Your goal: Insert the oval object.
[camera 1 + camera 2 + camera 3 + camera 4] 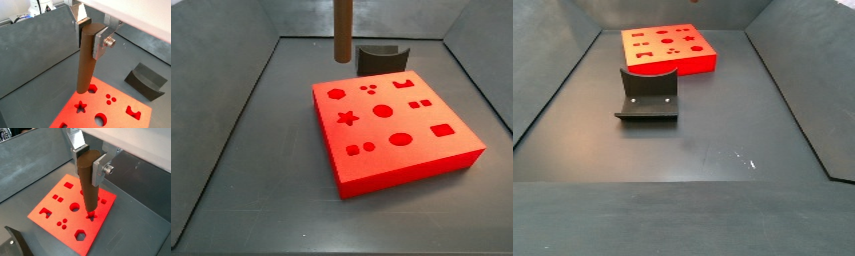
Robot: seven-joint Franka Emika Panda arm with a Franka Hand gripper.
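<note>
The oval object [85,62] is a long brown peg that hangs upright between my gripper's [90,36] silver fingers [100,44], which are shut on its upper end. It also shows in the wrist view [88,188] with the gripper [89,164]. Its lower end hovers over the red block [67,215] with several shaped holes, near one edge [100,107], and sits in no hole. In a side view the peg [342,30] hangs above the far left corner of the block [398,130]; the gripper itself is out of that frame.
The dark fixture [381,58] stands just beyond the red block; it also shows in other views [647,95] [147,80]. The red block [667,50] lies at the far end of a grey walled bin [700,150].
</note>
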